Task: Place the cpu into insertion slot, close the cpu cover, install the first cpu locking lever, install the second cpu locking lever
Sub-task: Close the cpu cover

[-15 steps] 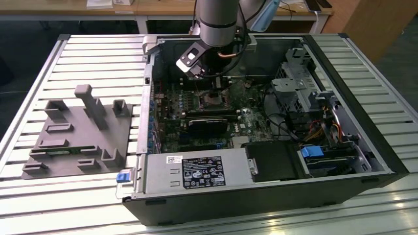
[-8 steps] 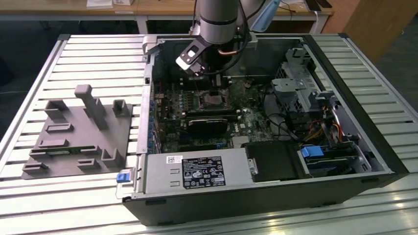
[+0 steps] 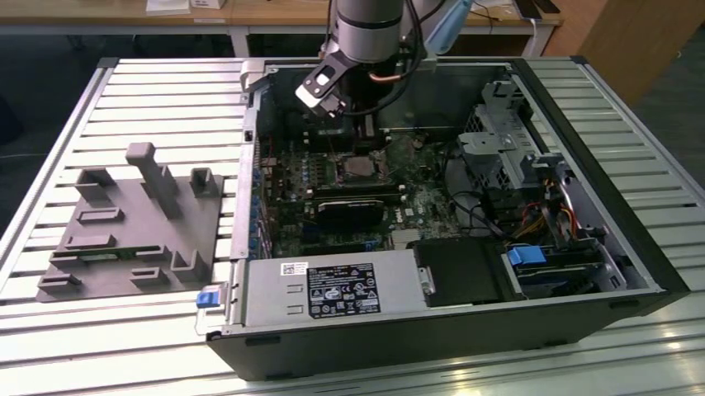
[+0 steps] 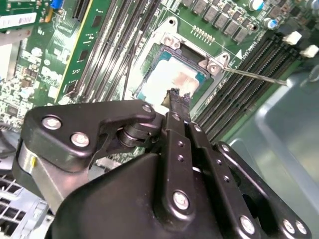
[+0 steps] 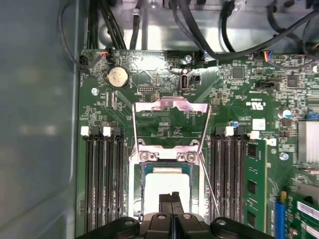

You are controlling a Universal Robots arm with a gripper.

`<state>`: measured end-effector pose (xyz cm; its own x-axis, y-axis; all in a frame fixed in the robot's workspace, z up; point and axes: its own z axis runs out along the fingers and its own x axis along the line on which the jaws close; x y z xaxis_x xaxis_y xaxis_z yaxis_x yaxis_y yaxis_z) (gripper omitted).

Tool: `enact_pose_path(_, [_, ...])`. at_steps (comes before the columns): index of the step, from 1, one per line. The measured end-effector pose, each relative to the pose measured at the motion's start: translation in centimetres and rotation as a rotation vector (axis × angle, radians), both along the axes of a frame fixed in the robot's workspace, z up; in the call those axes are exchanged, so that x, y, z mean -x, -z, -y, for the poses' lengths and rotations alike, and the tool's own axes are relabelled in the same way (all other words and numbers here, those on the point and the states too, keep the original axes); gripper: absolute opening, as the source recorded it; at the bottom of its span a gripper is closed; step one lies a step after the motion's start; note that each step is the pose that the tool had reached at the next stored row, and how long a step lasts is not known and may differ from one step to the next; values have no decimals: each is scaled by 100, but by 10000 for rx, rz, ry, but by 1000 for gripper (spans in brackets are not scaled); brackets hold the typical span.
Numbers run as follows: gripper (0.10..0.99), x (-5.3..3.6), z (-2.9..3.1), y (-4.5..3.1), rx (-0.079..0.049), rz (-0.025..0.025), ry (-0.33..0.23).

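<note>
- Silver-grey on top and lying flat inside the insertion slot (image 5: 134, 189): the cpu (image 5: 167, 186). Step 1 done.
- Not yet closed: cpu cover (image 5: 172, 105). Swung up and back off the slot, with green board (image 5: 164, 84) visible thru its window.
- Unlatched too, by the look of it: thin wire locking lever (image 4: 254, 75), angled out over the memory slots, free of the cover. Other lever hard to trace, so no call on it.
- Roughly 1 of 4 steps done; cover plus both levers left.
- Pincer (image 5: 172, 196) clenched in both wrist views, fingers pressed flat together, nothing between them.
- Tips poised right over the near edge of the cpu in the second wrist view (image 4: 175, 94). Prob. just above it; can't tell whether actually touching.
</note>
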<state>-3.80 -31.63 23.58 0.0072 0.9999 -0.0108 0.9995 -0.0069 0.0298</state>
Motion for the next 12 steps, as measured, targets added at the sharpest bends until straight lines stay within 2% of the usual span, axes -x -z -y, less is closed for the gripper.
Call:
enact_pose_path(8, [106,0,0,-230,-1,0,24])
enact_pose_path(12, [106,0,33,-247,-9,-3,46])
